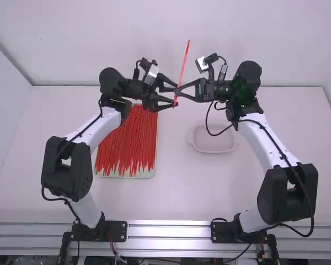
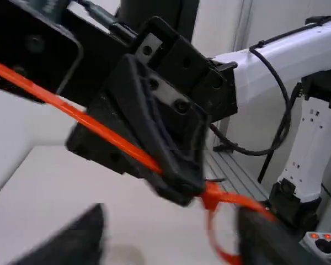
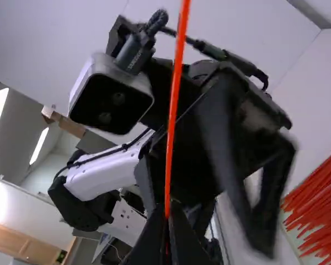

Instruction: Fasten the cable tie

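the right gripper [image 3: 166,221] is pinching the thin red plastic cable tie [image 3: 177,83], seemingly looped already. the left gripper [image 2: 168,240] is gaping wide; tightening is looking undone

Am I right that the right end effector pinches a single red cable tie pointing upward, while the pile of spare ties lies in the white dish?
Not quite: the high view shows the pile of spare ties lying on the flat board beside the left arm, not in the white dish. The right end effector does pinch a single red cable tie pointing upward.
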### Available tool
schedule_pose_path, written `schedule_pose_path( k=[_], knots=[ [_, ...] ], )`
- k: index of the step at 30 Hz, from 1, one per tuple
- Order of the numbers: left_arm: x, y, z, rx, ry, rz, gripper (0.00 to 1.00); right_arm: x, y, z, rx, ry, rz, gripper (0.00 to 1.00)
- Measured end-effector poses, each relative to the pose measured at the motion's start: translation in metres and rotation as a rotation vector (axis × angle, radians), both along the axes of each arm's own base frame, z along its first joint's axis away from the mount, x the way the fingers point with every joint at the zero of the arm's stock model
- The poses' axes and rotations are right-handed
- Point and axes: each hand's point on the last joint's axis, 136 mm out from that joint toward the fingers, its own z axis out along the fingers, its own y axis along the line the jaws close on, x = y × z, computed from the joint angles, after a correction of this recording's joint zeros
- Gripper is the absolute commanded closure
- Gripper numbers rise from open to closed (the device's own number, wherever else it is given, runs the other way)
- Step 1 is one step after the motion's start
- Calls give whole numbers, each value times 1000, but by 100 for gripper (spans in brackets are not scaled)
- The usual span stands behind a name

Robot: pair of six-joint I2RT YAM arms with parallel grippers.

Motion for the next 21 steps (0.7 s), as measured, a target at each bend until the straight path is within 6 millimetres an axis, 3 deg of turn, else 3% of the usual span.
schedule_pose_path(
  k=[9, 15, 21],
  knots=[
    [31, 23, -1, -16, 154, 132, 1, 9, -33, -4, -8, -88, -27, 100],
    [51, 25, -34, 35, 363, 205, 1, 22, -64, -20, -20, -30, -92, 100],
    [58, 25, -67, 100, 481, 261, 1, 29, -83, -43, -34, 44, -159, 100]
  ],
)
